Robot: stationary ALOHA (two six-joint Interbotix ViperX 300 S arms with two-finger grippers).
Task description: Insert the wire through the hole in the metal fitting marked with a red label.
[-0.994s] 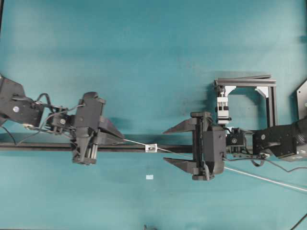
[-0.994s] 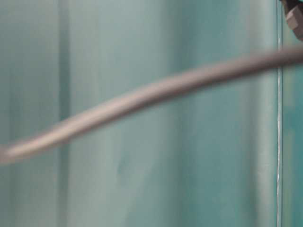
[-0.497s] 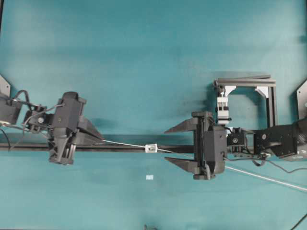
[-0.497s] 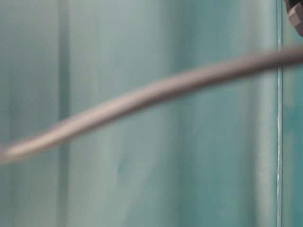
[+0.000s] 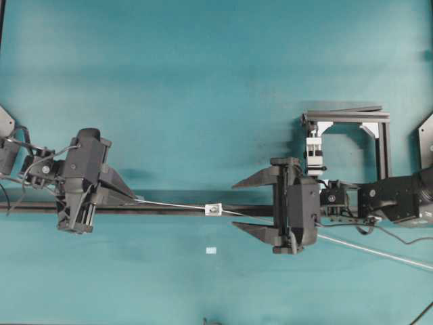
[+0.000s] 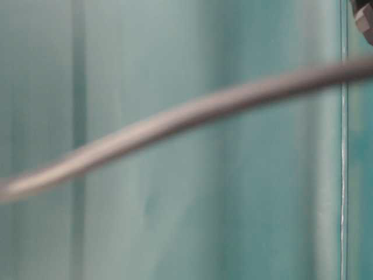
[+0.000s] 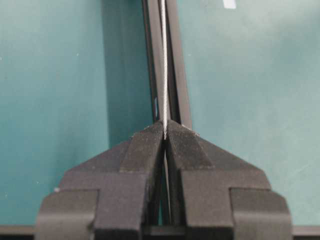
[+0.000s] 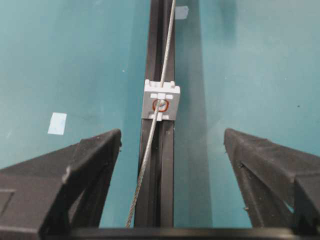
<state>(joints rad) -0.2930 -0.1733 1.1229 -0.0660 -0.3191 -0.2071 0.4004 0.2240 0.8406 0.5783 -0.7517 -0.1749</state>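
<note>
At the left, the left gripper point(image 5: 130, 198) has its fingers point(image 7: 145, 145) closed on the wire point(image 5: 172, 204), above the black rail point(image 5: 169, 210) on the teal bench point(image 5: 203, 81). The wire runs right and passes through the hole point(image 8: 160, 105), ringed in red, of the metal fitting point(image 5: 213, 209) sitting on the rail. Further right, the right gripper point(image 5: 245, 204) has its fingers point(image 8: 90, 160) wide open on both sides of the rail, holding nothing. The wire continues under it.

The metal fitting point(image 5: 214, 209) sits on the rail point(image 5: 169, 210), which runs left to right across the table point(image 5: 203, 81). The wire point(image 5: 172, 204) passes through the fitting, between the left gripper point(image 5: 135, 199) and the right gripper point(image 5: 237, 205). A frame point(image 5: 348, 139) stands far right.
</note>
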